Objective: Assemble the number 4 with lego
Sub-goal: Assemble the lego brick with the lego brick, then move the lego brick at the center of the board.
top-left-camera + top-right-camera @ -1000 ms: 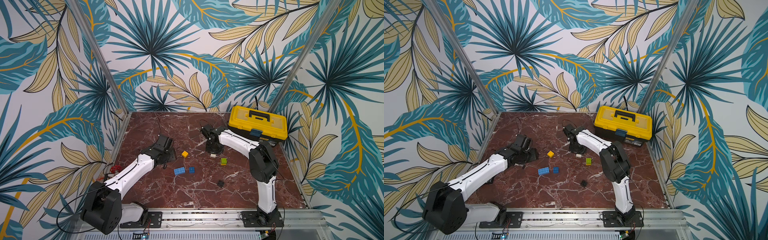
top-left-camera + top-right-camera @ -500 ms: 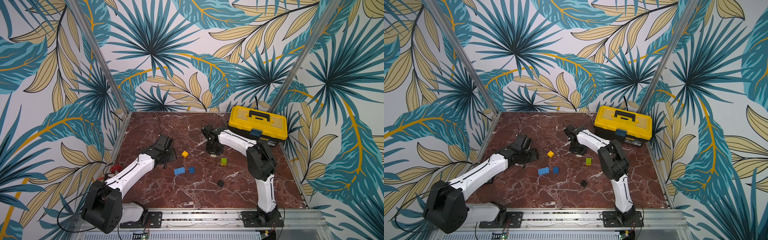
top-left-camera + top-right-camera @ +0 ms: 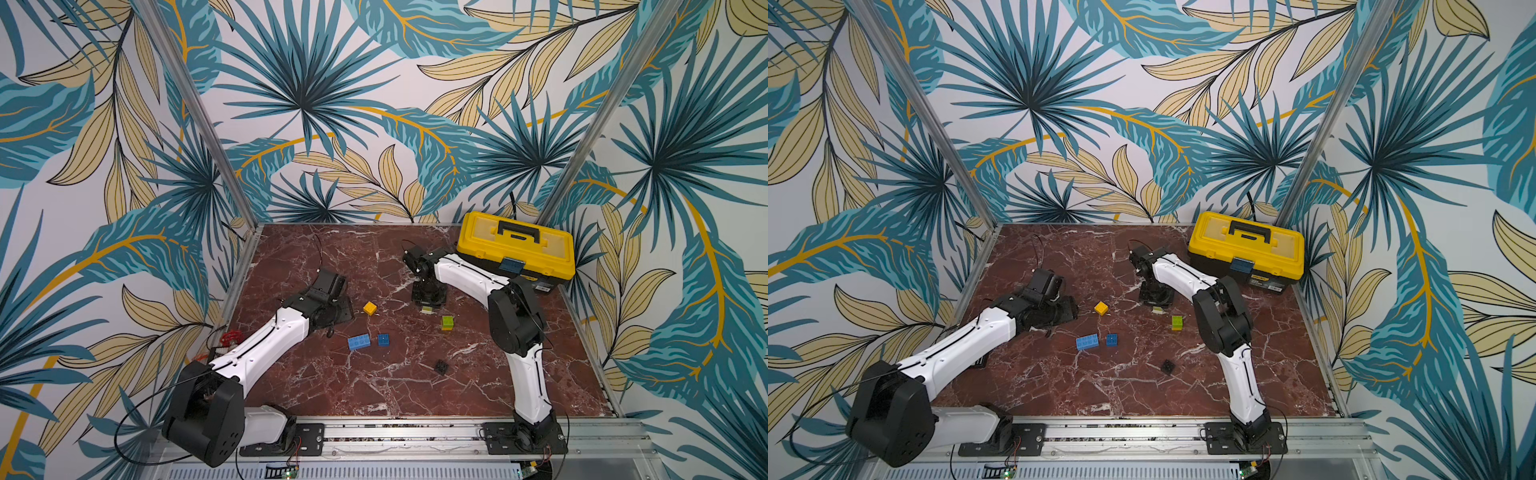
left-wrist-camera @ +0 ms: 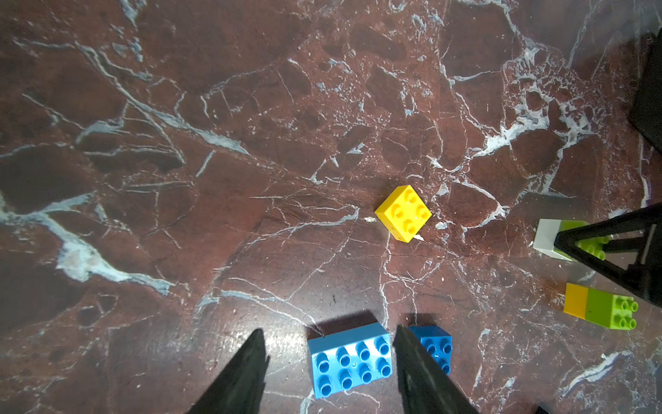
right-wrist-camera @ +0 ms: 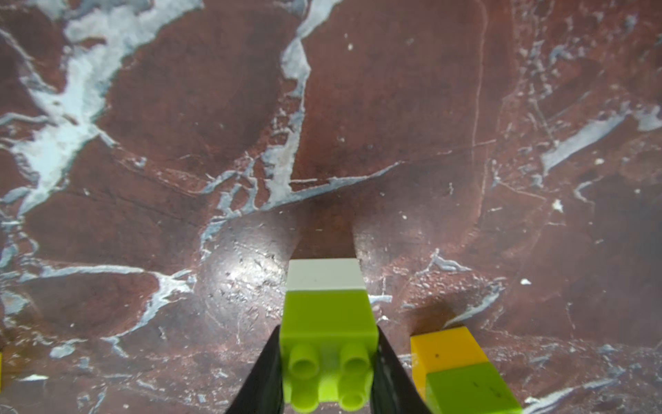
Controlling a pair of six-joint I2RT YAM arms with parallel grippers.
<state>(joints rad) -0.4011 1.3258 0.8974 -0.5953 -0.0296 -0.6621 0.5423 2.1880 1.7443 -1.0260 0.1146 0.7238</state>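
My right gripper (image 5: 327, 335) is shut on a lime-green-and-white lego stack (image 5: 327, 315), low at the marble table (image 3: 374, 395); in a top view it (image 3: 429, 300) hides most of the stack. Beside it lies a green-and-yellow stack (image 3: 447, 322) (image 5: 462, 372). My left gripper (image 4: 329, 331) is open and holds nothing; the longer light-blue brick (image 4: 349, 358) shows between its fingers, though in a top view the gripper (image 3: 337, 309) hangs to the brick's left. A dark-blue brick (image 4: 435, 346), a yellow brick (image 4: 403, 213) and a black brick (image 3: 441, 366) lie loose. No number 4 is in view.
A large yellow-and-black toolbox (image 3: 515, 249) stands shut at the back right corner, just behind the right arm. Metal rails edge the table at the left (image 3: 239, 282) and right (image 3: 582, 332). Patterned walls close in the back and sides.
The right arm's elbow has shifted slightly to the left while its gripper has come down a little with the green-and-white stack. The left arm and the loose bricks have not moved.
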